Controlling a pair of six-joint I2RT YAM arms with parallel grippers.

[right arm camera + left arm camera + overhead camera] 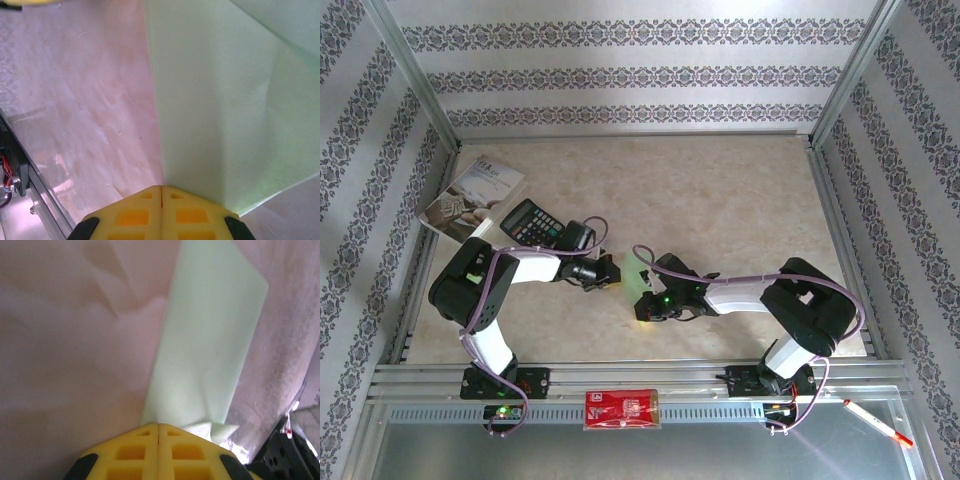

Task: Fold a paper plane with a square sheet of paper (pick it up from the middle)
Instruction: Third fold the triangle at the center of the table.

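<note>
Surroundings, overhead view: the table (pixel 750 200) carries one printed booklet (pixel 475 193) at ten o'clock from centre, against the left wall. One black calculator (pixel 531 222) lies just beside it on the centre side, and the left arm's wrist passes close along the calculator's right end. One red packet (pixel 622 410) rests on the metal rail at six o'clock, between the two arm bases. One red-and-white pen (pixel 878 423) lies at four o'clock, outside the rail and well apart from everything else.

Count: one booklet, one calculator, one packet, one pen, one sheet of paper (pixel 640 270), two grippers.

The light green sheet is near the table's middle, between the two grippers. The left gripper (pixel 613 272) sits at its nine o'clock and the right gripper (pixel 645 303) at its six o'clock, both touching it.

Left wrist view: the left gripper (pixel 158 427) has its yellow fingers (pixel 132 452) pressed together. The sheet (pixel 210 350) runs away from the tips toward twelve o'clock, its near edge crumpled and nipped at the tips.

Right wrist view: the right gripper (pixel 161 189) is likewise clamped. A folded edge of the sheet (pixel 225 110) runs straight down into the seam between its fingers, and the sheet spreads toward one o'clock, lifted off the table at its lower right edge.
</note>
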